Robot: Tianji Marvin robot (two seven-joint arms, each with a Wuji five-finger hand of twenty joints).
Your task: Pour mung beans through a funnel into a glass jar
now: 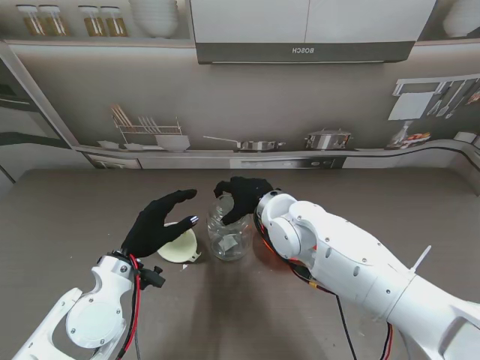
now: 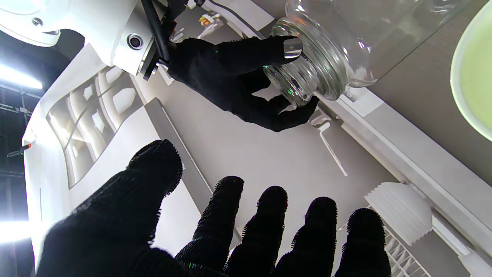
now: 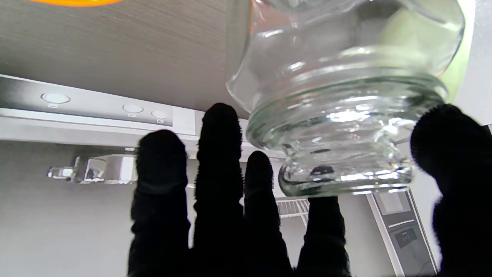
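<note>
A clear, empty glass jar (image 1: 229,234) stands upright mid-table. My right hand (image 1: 241,196) reaches over it from the right. Its thumb and index finger sit on either side of the threaded neck (image 3: 346,161), while the other fingers (image 3: 219,184) stay straight beside it. In the left wrist view the same hand (image 2: 238,80) pinches the jar's mouth (image 2: 303,73). A pale yellow-green funnel (image 1: 181,247) lies on the table just left of the jar, wide side up. My left hand (image 1: 159,222) hovers open above the funnel with fingers (image 2: 269,231) spread, holding nothing. No mung beans are visible.
Something orange (image 1: 274,255) shows on the table under my right forearm, mostly hidden; its edge also appears in the right wrist view (image 3: 77,2). A printed kitchen backdrop (image 1: 240,112) rises behind the table's far edge.
</note>
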